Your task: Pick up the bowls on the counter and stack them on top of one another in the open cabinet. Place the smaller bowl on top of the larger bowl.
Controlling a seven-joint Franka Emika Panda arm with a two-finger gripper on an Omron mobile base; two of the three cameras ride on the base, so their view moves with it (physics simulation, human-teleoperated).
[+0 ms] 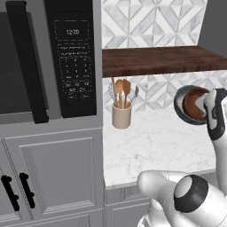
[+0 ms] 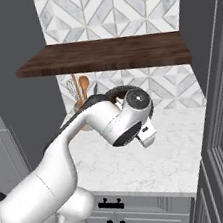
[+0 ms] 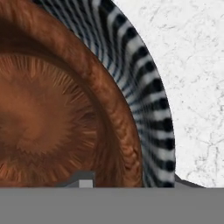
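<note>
1. Your smaller bowl (image 1: 193, 104), glossy reddish-brown, sits nested inside the larger bowl (image 1: 178, 103), which is dark outside and striped at the rim.
2. Both are tipped up, their openings facing near-left, raised above the counter (image 1: 150, 146) and below the open cabinet (image 1: 159, 60).
3. The gripper's (image 1: 208, 106) jaws are closed on the bowls.

Glossy white rounded robot arm (image 2: 64, 156) of thick tubular links. Dark grey bands ring each joint. Round silver-grey cap (image 2: 136, 98) on the wrist joint. Small white block (image 2: 147, 134) projects beneath.
</note>
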